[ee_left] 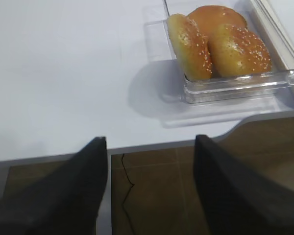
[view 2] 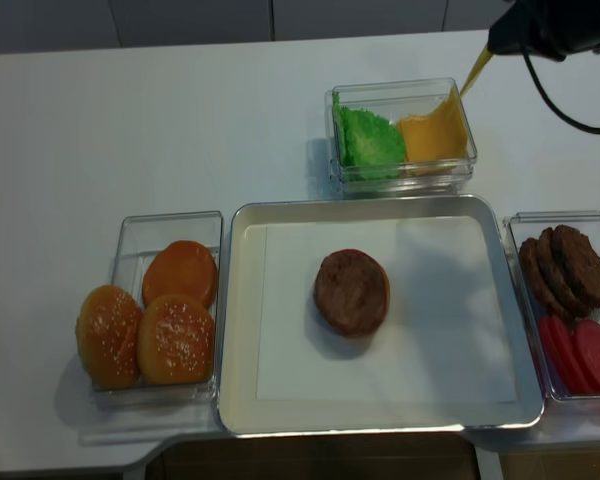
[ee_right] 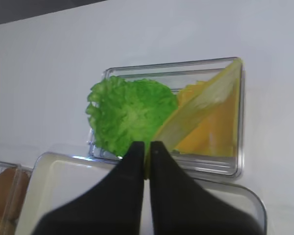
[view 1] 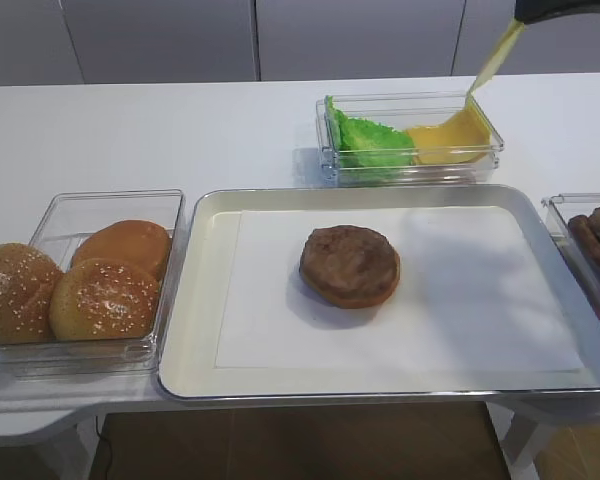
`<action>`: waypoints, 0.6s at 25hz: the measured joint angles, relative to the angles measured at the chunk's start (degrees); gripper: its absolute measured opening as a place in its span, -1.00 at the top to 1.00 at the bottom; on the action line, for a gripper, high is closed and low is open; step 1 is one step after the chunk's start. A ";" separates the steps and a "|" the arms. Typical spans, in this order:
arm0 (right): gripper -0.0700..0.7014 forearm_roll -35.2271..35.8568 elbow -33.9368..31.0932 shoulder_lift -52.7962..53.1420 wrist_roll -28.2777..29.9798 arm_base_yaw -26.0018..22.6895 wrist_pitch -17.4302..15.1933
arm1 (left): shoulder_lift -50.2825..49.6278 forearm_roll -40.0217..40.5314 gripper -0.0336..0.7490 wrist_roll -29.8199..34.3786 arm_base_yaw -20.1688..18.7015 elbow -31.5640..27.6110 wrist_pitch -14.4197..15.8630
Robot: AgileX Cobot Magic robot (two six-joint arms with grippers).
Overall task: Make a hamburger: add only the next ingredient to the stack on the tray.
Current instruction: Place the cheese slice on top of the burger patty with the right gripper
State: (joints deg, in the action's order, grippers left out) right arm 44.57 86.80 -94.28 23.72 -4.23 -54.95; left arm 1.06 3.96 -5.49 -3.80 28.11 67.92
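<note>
My right gripper (ee_right: 147,147) is shut on a corner of the yellow cheese slice (ee_right: 196,110), which hangs slanted from it. In the high view this gripper (view 1: 525,18) is raised at the back right, and the cheese slice (view 1: 495,58) stretches down to the clear container (view 1: 410,140) beneath. The stack (view 1: 350,265), a brown patty on a bun bottom, sits in the middle of the silver tray (view 1: 205,300) on white paper, well in front of the gripper. My left gripper (ee_left: 151,142) is open and holds nothing, over the table's front edge near the buns.
The clear container also holds green lettuce (ee_right: 130,117) and more cheese (view 1: 448,140). A container of sesame buns (view 1: 90,280) stands left of the tray. Another container with patties and red slices (view 2: 570,290) stands to its right.
</note>
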 joint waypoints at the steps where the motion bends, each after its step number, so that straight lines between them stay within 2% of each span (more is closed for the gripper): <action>1: 0.79 -0.25 0.00 0.87 -0.13 0.47 -0.84 | 0.00 0.00 -0.15 0.00 0.00 0.00 0.00; 7: 0.79 -2.71 -2.28 6.88 -1.83 5.33 -3.91 | 0.00 0.00 -0.15 0.00 0.00 0.00 0.00; 15: 0.79 -3.60 -13.81 15.60 -2.75 11.54 -4.40 | 0.00 0.00 -0.15 0.00 0.00 0.00 0.00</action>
State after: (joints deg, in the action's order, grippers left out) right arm 40.97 72.99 -78.68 20.97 7.31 -59.35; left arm 1.06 3.96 -5.49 -3.80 28.11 67.92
